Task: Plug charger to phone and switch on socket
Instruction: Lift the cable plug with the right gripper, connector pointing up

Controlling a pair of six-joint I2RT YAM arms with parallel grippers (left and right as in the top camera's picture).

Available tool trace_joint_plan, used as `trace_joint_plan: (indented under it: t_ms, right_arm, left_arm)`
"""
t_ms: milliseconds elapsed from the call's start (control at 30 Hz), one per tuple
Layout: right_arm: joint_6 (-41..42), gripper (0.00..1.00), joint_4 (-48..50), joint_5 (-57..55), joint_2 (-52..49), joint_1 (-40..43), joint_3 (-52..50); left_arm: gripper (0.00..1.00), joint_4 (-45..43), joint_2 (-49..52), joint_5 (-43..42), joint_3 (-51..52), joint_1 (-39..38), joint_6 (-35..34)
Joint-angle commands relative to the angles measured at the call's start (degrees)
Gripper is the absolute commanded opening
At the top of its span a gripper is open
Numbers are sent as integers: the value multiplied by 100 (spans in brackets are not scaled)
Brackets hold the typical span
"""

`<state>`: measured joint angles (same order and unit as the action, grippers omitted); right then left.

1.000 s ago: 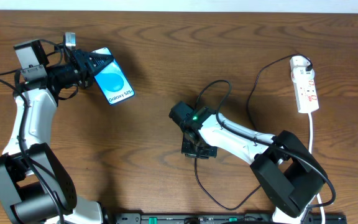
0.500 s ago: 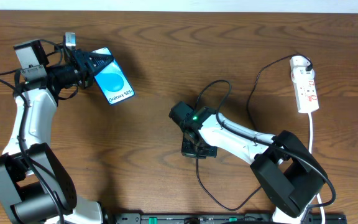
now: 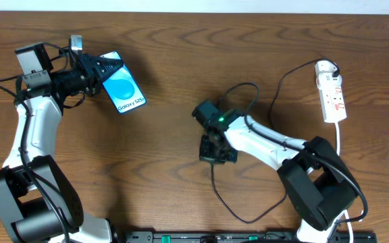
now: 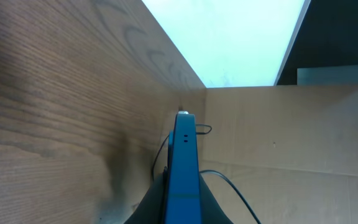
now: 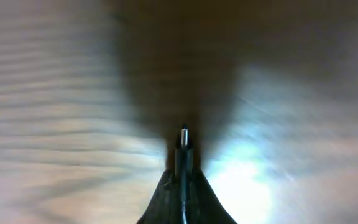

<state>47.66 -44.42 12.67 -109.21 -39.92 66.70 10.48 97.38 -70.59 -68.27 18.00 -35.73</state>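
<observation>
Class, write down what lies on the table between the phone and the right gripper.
Nothing: the overhead view shows only bare table between the phone and the right gripper.

phone [image 3: 123, 91] far left, socket [image 3: 331, 98] far right

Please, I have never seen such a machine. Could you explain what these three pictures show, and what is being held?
These are two robot arms at a wooden table. One picture looks down from above; the other two come from a camera on each wrist. The left gripper is shut on the phone, seen edge-on in its wrist view. The right gripper is shut on the charger, a thin black cable whose plug tip pokes out between the fingers. The white socket lies at the table's right side, untouched. The charger is not yet in the phone.
</observation>
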Motion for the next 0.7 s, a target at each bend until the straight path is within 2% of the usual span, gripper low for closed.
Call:
trace_joint_plan:
  t_ms: [0, 233, 433, 667]
  right_arm:
    - [-859, 1, 319, 1198, -74, 190, 39]
    - [-2131, 1, 1364, 3289, -74, 442, 39]
    - [-2229, 1, 1851, 3926, -74, 463, 39]
    - [-2459, 1, 3071, 4942, -74, 459, 39]
  left_arm:
    - [7, -20, -160, -229, -94, 11, 52]
    - [7, -216, -160, -240, -96, 11, -260]
    - [7, -796, -160, -645, -96, 11, -669]
    - [7, -1110, -160, -852, -96, 9, -1056]
